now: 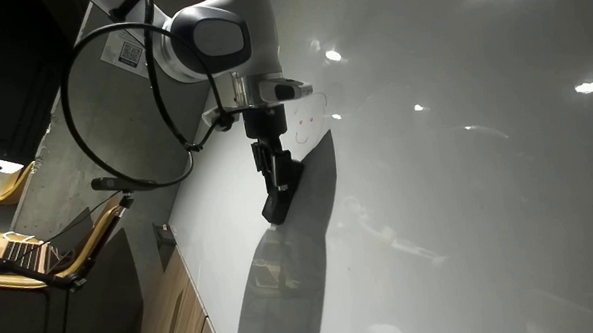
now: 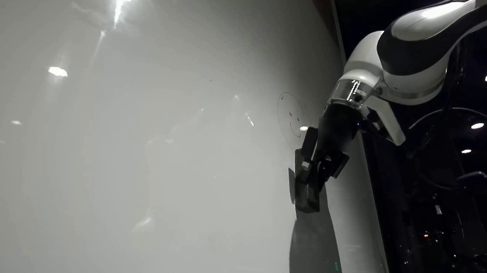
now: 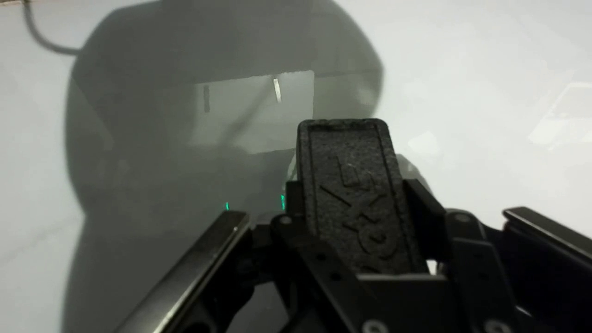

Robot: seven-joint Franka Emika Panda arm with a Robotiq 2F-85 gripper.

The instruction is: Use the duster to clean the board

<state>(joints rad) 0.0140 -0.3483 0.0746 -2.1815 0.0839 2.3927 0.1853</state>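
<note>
In the wrist view, one finger (image 3: pixel 294 199) of the gripper (image 3: pixel 359 202) clamps the duster (image 3: pixel 355 189) at left and its mate at right, one end jutting past them, while in an exterior view the board (image 2: pixel 138 167) lies close behind, the arm (image 2: pixel 412 58) angled down from upper right.
</note>
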